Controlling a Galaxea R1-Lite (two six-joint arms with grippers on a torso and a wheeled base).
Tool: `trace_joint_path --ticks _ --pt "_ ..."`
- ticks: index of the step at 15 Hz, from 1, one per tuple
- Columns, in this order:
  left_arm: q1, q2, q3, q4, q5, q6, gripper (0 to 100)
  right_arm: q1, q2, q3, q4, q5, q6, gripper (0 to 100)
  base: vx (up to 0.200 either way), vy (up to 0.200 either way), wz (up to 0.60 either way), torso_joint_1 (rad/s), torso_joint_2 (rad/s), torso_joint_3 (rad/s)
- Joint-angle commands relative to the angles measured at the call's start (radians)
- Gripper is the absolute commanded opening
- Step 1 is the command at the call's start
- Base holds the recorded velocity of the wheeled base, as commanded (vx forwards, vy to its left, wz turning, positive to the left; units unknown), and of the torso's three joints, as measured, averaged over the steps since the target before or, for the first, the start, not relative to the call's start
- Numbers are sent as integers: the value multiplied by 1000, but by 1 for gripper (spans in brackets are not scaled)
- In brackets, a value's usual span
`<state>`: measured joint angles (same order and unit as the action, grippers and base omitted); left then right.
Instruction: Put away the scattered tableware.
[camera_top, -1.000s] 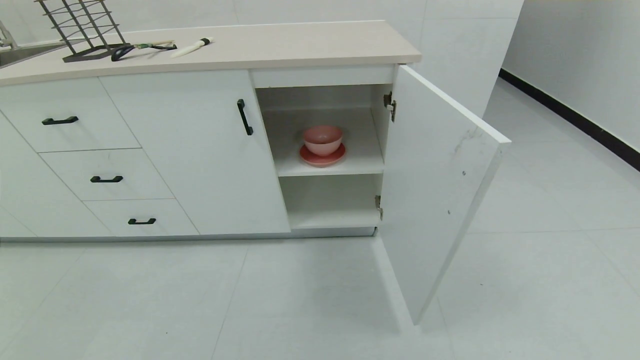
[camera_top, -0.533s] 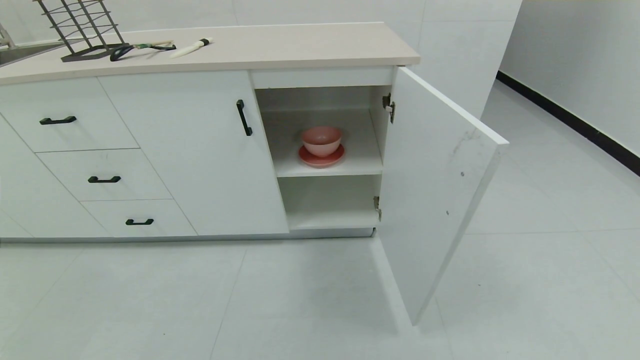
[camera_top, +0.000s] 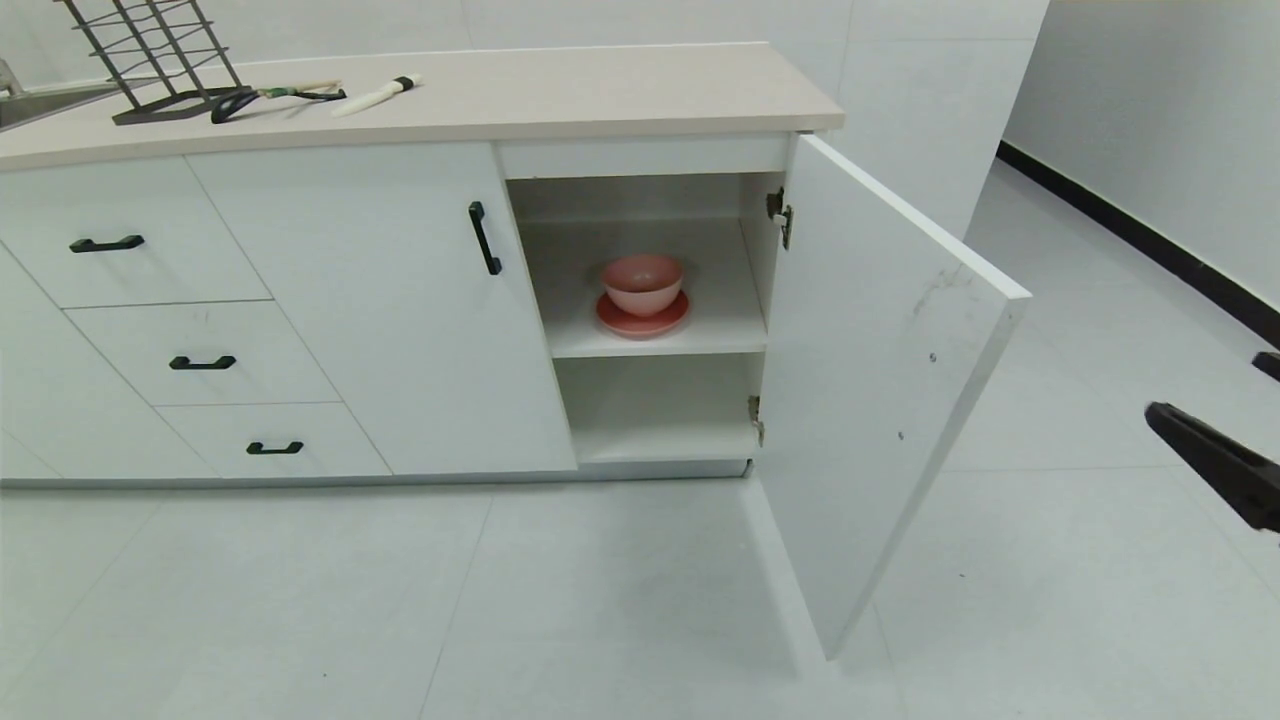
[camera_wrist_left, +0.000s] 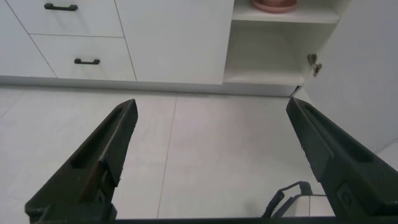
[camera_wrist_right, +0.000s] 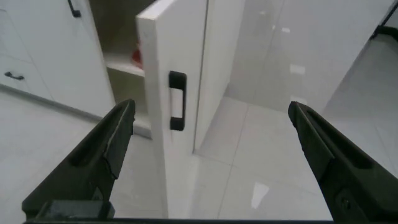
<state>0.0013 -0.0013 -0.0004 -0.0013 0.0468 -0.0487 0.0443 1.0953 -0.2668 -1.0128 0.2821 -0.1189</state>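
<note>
Left claw (camera_wrist_left: 211, 106): fingers spread wide, nothing held, hanging over the floor (camera_wrist_left: 205, 155) in front of the cabinet

Counter (camera_top: 600, 85), far left end: wire rack (camera_top: 150, 50), black-handled scissors (camera_top: 235, 100) just beside its base, a pale utensil (camera_top: 375, 95) next along. None of these is stowed yet; cannot tell whether they count as tableware

Open compartment: pink bowl (camera_top: 643, 283) sits upright on the pink plate (camera_top: 642, 318), both on the upper shelf (camera_top: 700, 335), about mid-width and back from its front lip

Door (camera_top: 880, 380): swung out wide, hinged at the compartment's right side, free edge toward the robot. Black handle (camera_wrist_right: 176, 99) runs vertically on the outer face, near the free edge

Right claw (camera_top: 1205, 385): fingers wide apart, empty, out beyond the door, facing its handle side

Judgement: bowl and plate are already put away, so the step in hand looks like shutting the door with the right claw

Method notes:
- push on the outer face close to the handle, far from the hinges, where least force is needed
- follow the arc of the swing; a straight push would drag the fingers along the panel
- no grip needed, and a finger could snag in the handle
- slow down near the frame; a slam might jolt the bowl on the plate
- keep the left claw out of the opening
</note>
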Motion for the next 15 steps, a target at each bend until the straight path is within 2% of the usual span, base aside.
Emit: trace_joint_path --ticks 1,4,8,9,11,15 --pt "0 1 0 0 1 0 100 -124 285 -144 -75 35 -24 100 0 0 0 0 0 0" --pt "0 1 -1 0 1 0 100 -136 439 -184 -148 88 -41 100 0 0 0 0 0 0" --pt "0 1 0 0 1 0 100 -129 653 -238 -356 322 -107 100 0 0 0 0 0 0" --pt "0 1 0 0 1 0 100 -127 672 -246 -357 348 -117 100 0 0 0 0 0 0" --pt "0 1 0 0 1 0 100 -118 678 -284 -360 361 -130 100 0 0 0 0 0 0" --pt "0 1 -1 0 1 -2 100 -37 689 -307 -363 393 -151 100 0 0 0 0 0 0"
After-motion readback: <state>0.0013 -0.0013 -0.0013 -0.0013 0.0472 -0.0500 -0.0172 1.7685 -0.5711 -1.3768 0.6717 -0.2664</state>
